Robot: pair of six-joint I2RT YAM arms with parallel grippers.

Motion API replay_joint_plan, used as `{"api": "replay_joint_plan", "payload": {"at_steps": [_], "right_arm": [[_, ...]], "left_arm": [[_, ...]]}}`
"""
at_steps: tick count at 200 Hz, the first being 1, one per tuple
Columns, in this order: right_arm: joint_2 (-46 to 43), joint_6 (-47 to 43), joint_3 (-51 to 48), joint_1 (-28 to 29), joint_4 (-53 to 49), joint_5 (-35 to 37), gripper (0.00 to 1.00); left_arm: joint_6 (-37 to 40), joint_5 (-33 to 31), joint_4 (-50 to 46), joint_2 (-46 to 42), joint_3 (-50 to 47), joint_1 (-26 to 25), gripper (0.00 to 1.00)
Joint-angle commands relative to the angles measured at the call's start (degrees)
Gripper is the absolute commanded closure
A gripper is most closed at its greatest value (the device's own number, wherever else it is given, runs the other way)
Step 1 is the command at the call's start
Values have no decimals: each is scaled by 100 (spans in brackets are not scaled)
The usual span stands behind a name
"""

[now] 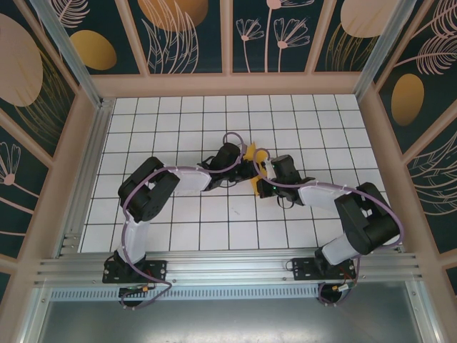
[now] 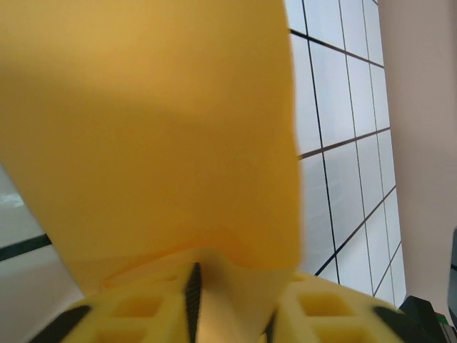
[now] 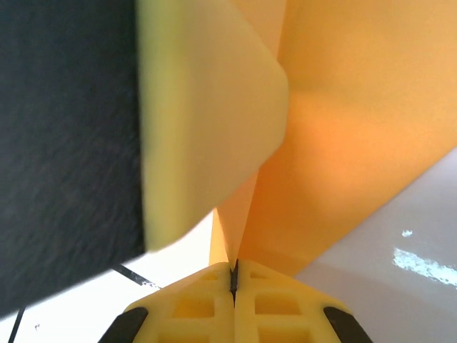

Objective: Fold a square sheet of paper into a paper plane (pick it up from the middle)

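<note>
The orange sheet of paper [image 1: 251, 151], folded into a narrow shape, hangs above the table's middle between both grippers. My right gripper [image 3: 233, 268] is shut on a thin folded edge of the paper [image 3: 343, 128]. In the top view that right gripper [image 1: 263, 176] sits just right of the paper. My left gripper [image 2: 239, 280] has its jaws apart, and a fold of the paper [image 2: 157, 128] runs down into the gap and rises close in front of the camera. From the left, the left gripper [image 1: 245, 158] meets the paper; one of its fingers [image 3: 207, 128] lies beside the fold.
White gridded tabletop [image 1: 214, 214] lies under both arms. Wooden walls with dark leaf-pattern panels [image 1: 193, 36] enclose it on three sides. A metal rail [image 1: 228, 268] runs along the near edge by the arm bases.
</note>
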Motion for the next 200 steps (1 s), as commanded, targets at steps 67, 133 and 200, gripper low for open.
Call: {"api": "replay_joint_plan", "payload": {"at_steps": [67, 133, 200], "right_arm": [[56, 16, 291, 72, -306, 642, 88], [130, 179, 192, 75, -214, 373, 78], [36, 310, 257, 85, -479, 458, 76]], "left_arm": [[-50, -37, 8, -155, 32, 65, 89], [-151, 123, 152, -36, 62, 75, 89], [-20, 156, -58, 94, 246, 74, 89]]}}
